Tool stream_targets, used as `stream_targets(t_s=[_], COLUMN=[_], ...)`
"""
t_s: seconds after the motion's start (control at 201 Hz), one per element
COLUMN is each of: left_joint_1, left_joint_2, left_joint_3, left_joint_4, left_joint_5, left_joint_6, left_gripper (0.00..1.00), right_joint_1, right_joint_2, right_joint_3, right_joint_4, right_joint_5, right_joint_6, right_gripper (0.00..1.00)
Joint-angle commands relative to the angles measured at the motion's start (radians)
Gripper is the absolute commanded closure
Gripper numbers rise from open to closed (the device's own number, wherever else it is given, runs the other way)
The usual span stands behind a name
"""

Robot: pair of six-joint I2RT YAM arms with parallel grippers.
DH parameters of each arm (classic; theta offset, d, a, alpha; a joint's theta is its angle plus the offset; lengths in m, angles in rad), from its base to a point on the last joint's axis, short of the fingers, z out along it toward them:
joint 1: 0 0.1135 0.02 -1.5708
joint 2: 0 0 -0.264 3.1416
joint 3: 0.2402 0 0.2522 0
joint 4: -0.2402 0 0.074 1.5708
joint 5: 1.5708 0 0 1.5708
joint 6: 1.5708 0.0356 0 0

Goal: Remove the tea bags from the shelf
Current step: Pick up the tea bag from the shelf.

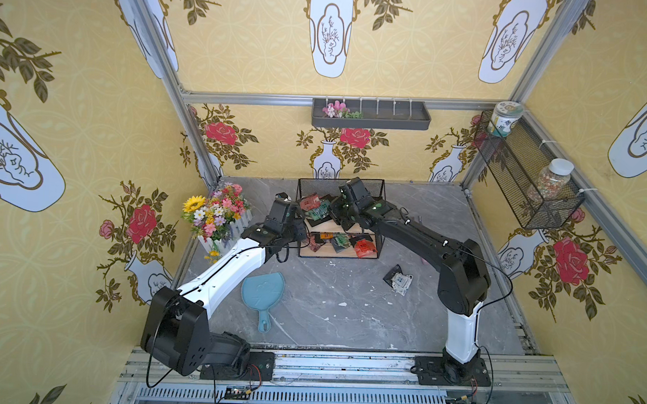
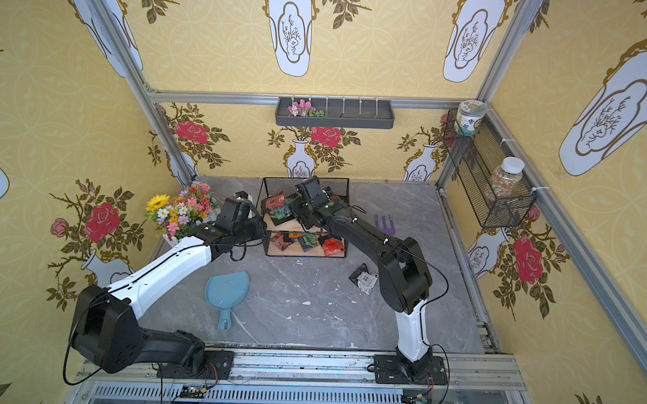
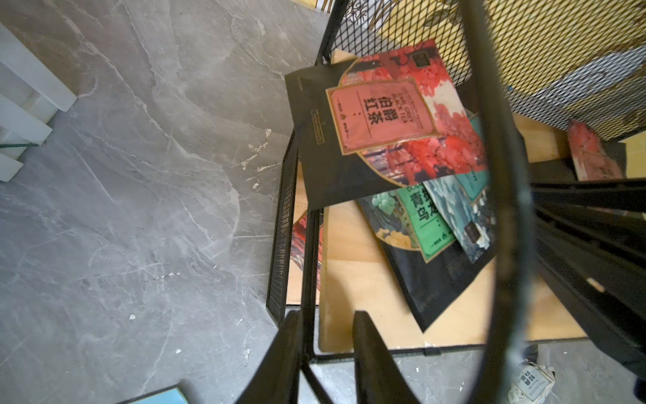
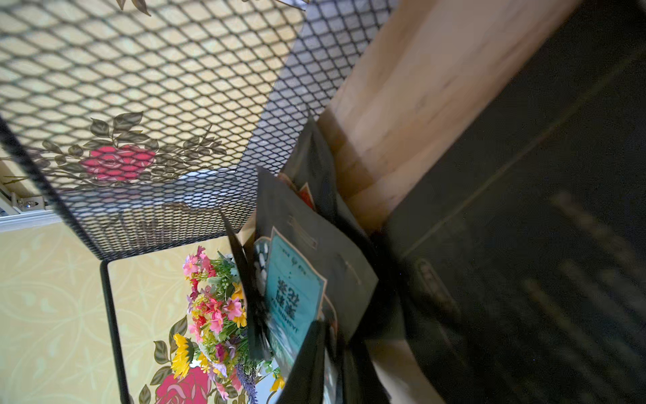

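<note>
mid-pick on shelf (image 1: 315, 188) top tier: pinching teal tea bag (image 4: 297, 293) with right gripper (image 4: 332, 349), straddling corner post (image 3: 308, 280) with left gripper (image 3: 327, 314), jaws part-open. next, likely: lift out.

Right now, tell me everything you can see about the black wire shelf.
The shelf is a two-tier black wire rack with mesh back and sides and two light wooden boards, standing upright at the back of the grey table. Tea bags lie scattered on both boards. The left gripper straddles a front corner post; the right gripper reaches into the upper tier.
</note>
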Motion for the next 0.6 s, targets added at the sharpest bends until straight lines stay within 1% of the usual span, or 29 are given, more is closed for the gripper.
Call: stream_targets(t_s=[0.0, 0.105, 0.239, 0.423, 0.592], left_joint_1=[-0.002, -0.001, -0.001, -0.002, -0.001], left_joint_2=[0.005, 0.005, 0.008, 0.009, 0.011], left_joint_3=[-0.003, -0.002, -0.003, -0.002, -0.001], left_joint_4=[-0.010, -0.010, -0.010, -0.010, -0.010], left_joint_5=[0.011, 0.008, 0.009, 0.009, 0.010], left_joint_6=[0.010, 0.010, 0.011, 0.011, 0.011], left_gripper=[0.70, 0.70, 0.70, 0.70, 0.70], right_joint_1=[0.003, 0.005, 0.009, 0.009, 0.010], right_joint_2=[-0.015, -0.031, -0.058, -0.092, -0.110], right_joint_3=[-0.008, -0.018, -0.033, -0.027, -0.020], right_joint_4=[-0.083, -0.091, -0.098, -0.115, -0.121], right_joint_5=[0.043, 0.057, 0.068, 0.089, 0.083], right_joint_6=[0.011, 0.021, 0.027, 0.022, 0.020], right_gripper=[0.88, 0.94, 0.97, 0.99, 1.00])
